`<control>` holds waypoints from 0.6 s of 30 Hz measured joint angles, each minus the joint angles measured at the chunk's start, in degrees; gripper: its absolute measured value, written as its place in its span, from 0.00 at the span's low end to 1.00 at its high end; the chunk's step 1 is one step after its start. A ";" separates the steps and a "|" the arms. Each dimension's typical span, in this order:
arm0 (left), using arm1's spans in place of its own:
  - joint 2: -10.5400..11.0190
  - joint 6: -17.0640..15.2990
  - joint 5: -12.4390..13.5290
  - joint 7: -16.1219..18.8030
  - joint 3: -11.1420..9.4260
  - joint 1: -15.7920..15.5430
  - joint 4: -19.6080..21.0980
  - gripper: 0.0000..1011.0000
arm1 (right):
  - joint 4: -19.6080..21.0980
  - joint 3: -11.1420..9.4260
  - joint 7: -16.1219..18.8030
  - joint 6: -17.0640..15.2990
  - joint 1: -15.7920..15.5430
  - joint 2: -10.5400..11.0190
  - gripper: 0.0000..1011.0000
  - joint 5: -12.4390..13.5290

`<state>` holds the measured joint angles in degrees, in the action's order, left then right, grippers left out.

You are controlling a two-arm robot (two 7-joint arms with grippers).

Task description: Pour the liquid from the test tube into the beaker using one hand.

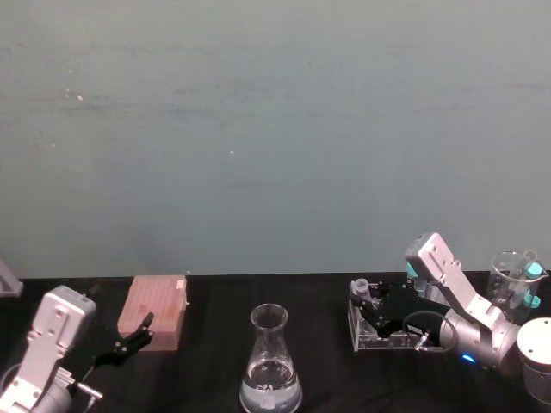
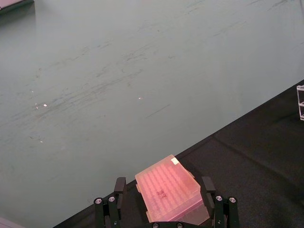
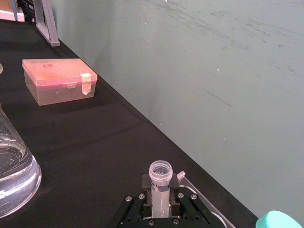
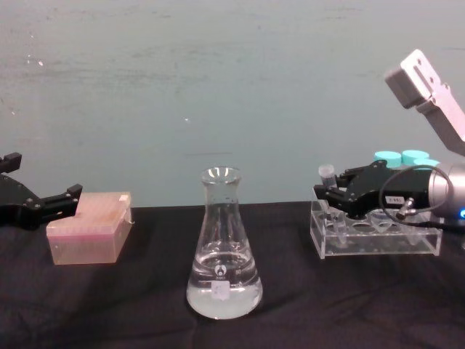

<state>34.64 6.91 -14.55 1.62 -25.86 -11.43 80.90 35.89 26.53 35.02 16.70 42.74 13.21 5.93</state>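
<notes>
The test tube [image 3: 160, 186] is a short clear tube with an open rimmed mouth, and my right gripper [image 3: 160, 199] is shut on it. It stands upright at the left end of the clear rack [image 4: 378, 240], with its mouth [image 4: 326, 171] above the black fingers [image 4: 341, 195]. The liquid inside the tube is hard to make out. The beaker [image 4: 222, 254], a conical flask, stands at the table's front centre [image 1: 269, 366], to the left of the right gripper [image 1: 368, 305], with clear liquid in its base. My left gripper [image 1: 138, 334] rests open at the far left.
A pink lidded box [image 1: 155, 311] lies just ahead of the left gripper [image 2: 163, 185]. Teal-capped tubes [image 4: 403, 156] stand in the rack behind the right hand. A glass container [image 1: 515, 275] with more capped tubes sits at the far right. A green wall closes off the table's back edge.
</notes>
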 joint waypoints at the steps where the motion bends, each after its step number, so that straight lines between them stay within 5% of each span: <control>1: 0.00 0.00 0.01 0.00 0.00 0.00 0.00 0.99 | 0.00 0.00 0.00 0.00 0.00 0.00 0.20 0.00; 10: 0.00 0.00 0.00 0.00 0.00 0.00 0.00 0.99 | 0.95 -0.15 0.00 -0.29 -0.36 0.16 0.20 -0.02; 18: 0.00 0.00 0.00 0.00 0.00 0.00 0.00 0.99 | 6.45 -1.58 0.47 -2.26 -2.35 1.17 0.20 1.71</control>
<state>34.65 6.91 -14.55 1.62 -25.86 -11.43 80.90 42.33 24.95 35.49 14.44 40.40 14.38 7.64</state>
